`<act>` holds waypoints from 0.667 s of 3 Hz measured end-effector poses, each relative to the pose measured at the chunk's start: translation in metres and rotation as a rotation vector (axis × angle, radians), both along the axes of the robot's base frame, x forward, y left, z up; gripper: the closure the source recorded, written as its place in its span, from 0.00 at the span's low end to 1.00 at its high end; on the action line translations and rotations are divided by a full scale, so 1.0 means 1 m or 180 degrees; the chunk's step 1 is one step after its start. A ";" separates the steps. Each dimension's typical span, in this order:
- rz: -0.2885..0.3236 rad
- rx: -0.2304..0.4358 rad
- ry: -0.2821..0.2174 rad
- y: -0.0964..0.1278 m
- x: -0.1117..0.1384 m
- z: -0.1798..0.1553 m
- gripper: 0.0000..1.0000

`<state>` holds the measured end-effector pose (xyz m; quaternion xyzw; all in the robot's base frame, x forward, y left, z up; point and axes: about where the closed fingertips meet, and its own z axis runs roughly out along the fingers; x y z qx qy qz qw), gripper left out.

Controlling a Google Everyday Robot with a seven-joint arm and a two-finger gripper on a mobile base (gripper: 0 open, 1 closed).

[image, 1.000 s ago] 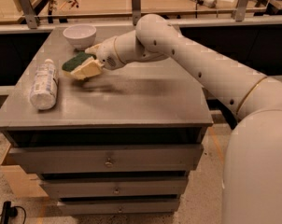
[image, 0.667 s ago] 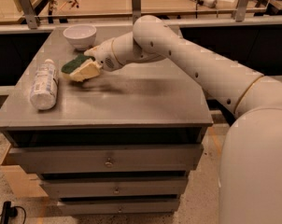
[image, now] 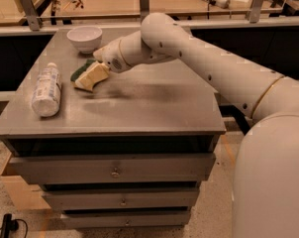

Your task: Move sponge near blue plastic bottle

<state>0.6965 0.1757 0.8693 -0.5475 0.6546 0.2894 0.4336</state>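
The sponge [image: 89,76], dark green on top over a pale yellow body, is tilted on the grey cabinet top [image: 154,100], left of centre. My gripper [image: 96,69] is open at the sponge, reaching in from the right. The blue plastic bottle [image: 46,89], whitish with a white cap and pale label, lies on its side near the left edge, a short gap to the left of the sponge.
A white bowl [image: 84,37] stands at the back left of the cabinet top, behind the gripper. My arm [image: 214,63] stretches across the right side. Drawers [image: 115,170] are below. A workbench with tools runs behind.
The gripper has opened at the sponge and has barely shifted. The bottle and bowl have not moved.
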 end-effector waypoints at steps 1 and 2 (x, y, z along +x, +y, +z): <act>-0.0117 0.0050 -0.0103 -0.009 0.006 0.017 0.00; -0.0361 0.0283 -0.0177 -0.037 0.015 0.038 0.00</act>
